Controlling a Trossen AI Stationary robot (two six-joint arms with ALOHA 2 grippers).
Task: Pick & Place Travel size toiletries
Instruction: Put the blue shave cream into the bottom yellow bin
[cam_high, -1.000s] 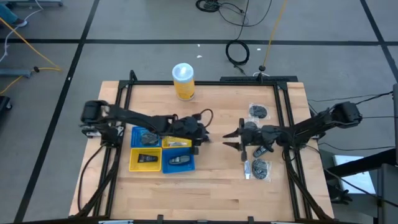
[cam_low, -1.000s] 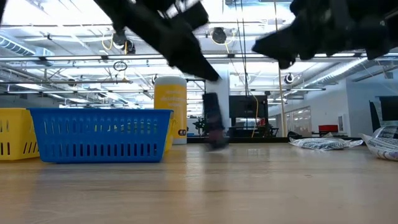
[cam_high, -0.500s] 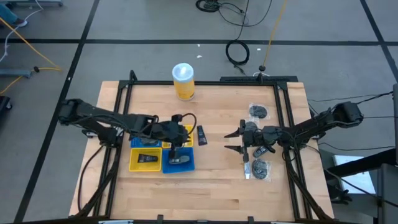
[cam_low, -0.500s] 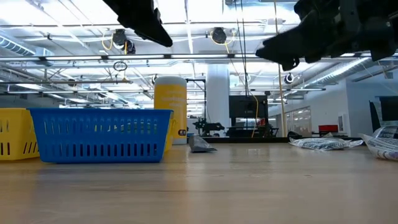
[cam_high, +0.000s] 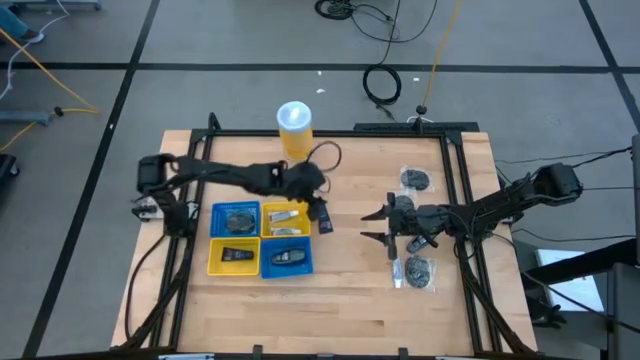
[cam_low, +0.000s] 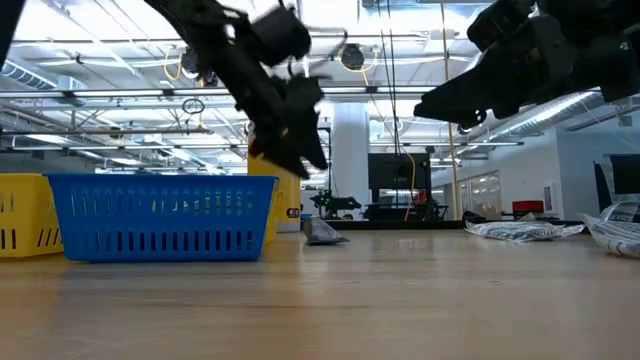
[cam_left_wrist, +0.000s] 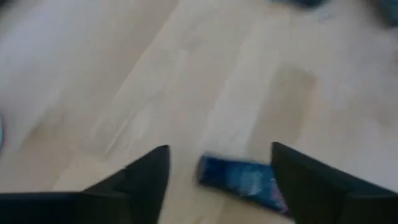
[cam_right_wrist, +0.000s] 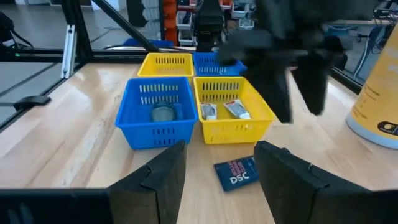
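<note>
On the right of the worktop (cam_high: 340, 320), two shiny clear-wrapped toiletries (cam_high: 420, 272) are seen lying flat. To their left, four square plastic trays (cam_high: 212, 262) with slotted walls are set close together, two blue and two yellow, and small things are held in each.

Just right of the far yellow tray (cam_high: 285, 208), a flat dark blue packet (cam_high: 323, 219) with white letters is found on the bare wood. A second ago it hung at the left gripper (cam_high: 319, 200); now it lies outside the trays. The left gripper has been brought back over it, jaws wide apart, with nothing held. The packet probably has to be picked up again.

The right gripper (cam_high: 372, 226) is held open and empty, to the right of the packet. At the far edge stands a round yellow canister (cam_high: 295, 130).
</note>
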